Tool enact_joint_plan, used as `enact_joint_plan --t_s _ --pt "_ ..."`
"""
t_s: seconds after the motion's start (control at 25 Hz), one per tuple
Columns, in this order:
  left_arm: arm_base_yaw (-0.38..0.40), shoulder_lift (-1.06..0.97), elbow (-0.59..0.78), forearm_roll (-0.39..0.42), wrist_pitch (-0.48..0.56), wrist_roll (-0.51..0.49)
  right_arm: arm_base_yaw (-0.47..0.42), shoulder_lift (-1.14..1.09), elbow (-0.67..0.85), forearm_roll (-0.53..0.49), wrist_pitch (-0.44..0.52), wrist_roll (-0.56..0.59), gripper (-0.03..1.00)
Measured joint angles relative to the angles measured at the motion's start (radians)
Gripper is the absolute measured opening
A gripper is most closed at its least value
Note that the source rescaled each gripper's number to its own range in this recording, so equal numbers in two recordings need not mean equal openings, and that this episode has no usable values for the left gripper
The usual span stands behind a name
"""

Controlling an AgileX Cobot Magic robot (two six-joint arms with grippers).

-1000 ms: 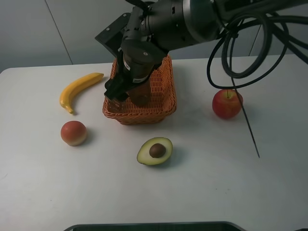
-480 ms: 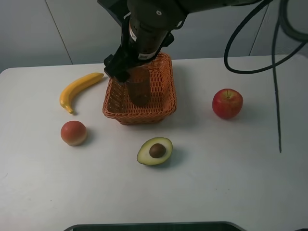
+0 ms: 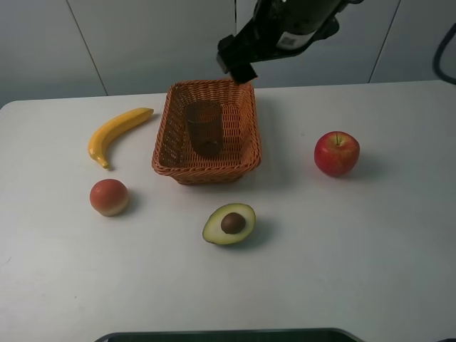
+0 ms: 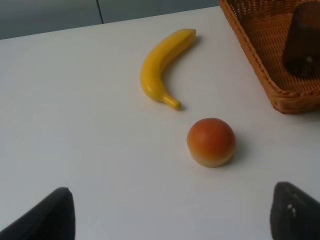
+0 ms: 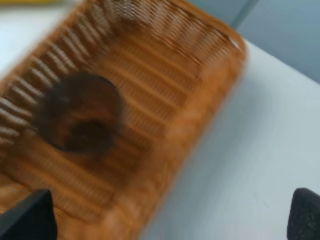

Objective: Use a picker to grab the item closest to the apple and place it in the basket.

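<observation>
A brown cup [image 3: 204,128] stands upright inside the orange wicker basket [image 3: 246,153], free of any gripper. The red apple [image 3: 337,152] rests on the table to the basket's right. Above the basket's far right corner hangs my right gripper [image 3: 237,63]. In the right wrist view this gripper [image 5: 167,220] is open and empty, with the blurred cup [image 5: 80,120] and basket [image 5: 200,90] below it. My left gripper [image 4: 172,220] is open over bare table, and the basket [image 4: 260,55] with the cup [image 4: 303,40] shows at that view's edge.
A banana [image 3: 117,132] lies left of the basket, with a peach-coloured fruit [image 3: 109,197] in front of it. A halved avocado [image 3: 229,223] sits in front of the basket. A dark edge [image 3: 228,333] runs along the table's near side.
My right gripper has risen out of the basket and drawn back toward the far right, leaving the brown cup standing inside. The hanging cables have swung mostly out of view.
</observation>
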Motion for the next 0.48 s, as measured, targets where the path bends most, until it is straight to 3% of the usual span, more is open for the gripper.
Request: enact_joint_plan --t_s 0.48 --pt "0.0 0.0 0.0 0.0 0.0 0.0 -0.291 -0.342 0.234 0.129 0.168 -0.104 1.0"
